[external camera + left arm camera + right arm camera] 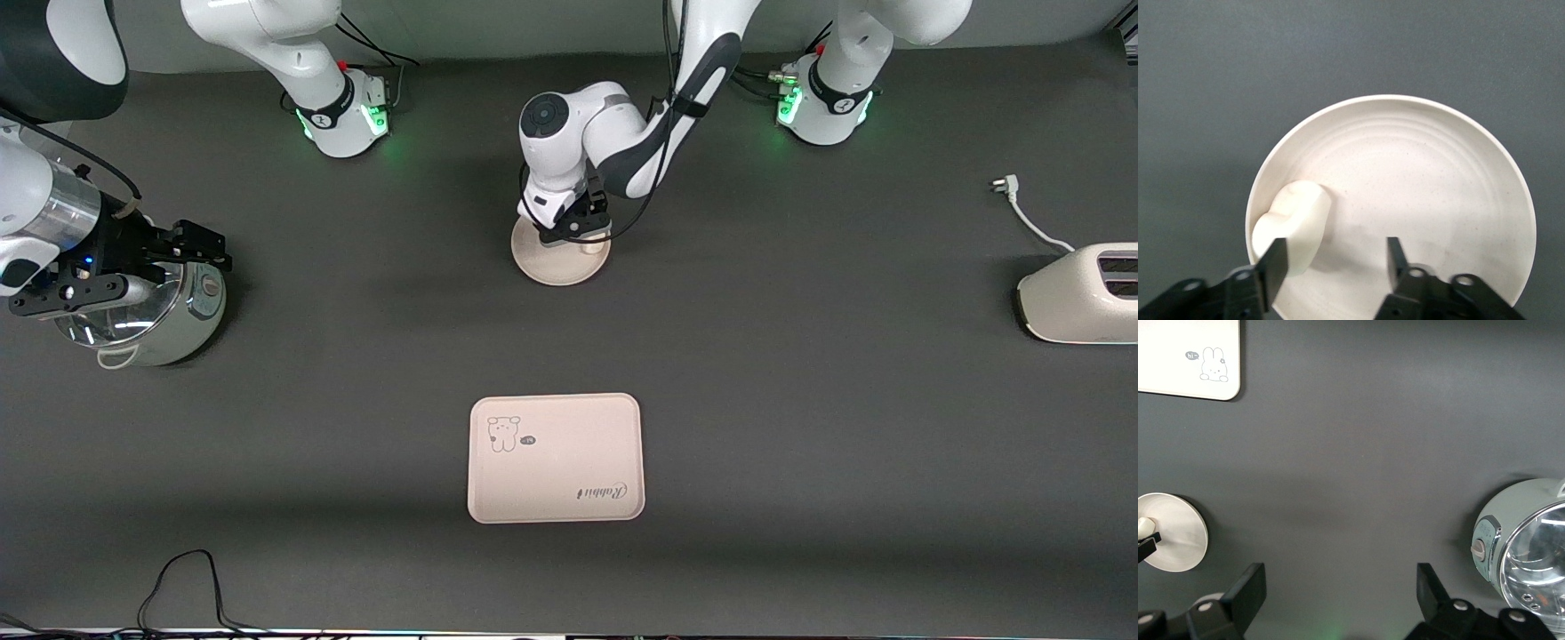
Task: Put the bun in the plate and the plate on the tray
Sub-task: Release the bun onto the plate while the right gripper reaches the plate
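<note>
The round cream plate (553,267) sits on the dark table near the arms' bases, midway along the table. The off-white bun (1293,225) lies inside it against the rim; it also shows in the front view (589,246). My left gripper (573,229) hangs low over the plate, open (1335,261), with one fingertip (1275,261) beside the bun and nothing between the jaws. The cream tray (556,458) with the animal drawing lies nearer the front camera, apart from the plate. My right gripper (133,271) is open and empty (1338,588) over the pot and waits.
A pale green pot with a glass lid (151,311) stands at the right arm's end. A white toaster (1080,293) with its loose plug (1005,185) stands on the left arm's side of the table. The right wrist view shows the plate (1178,533) and a tray corner (1188,360).
</note>
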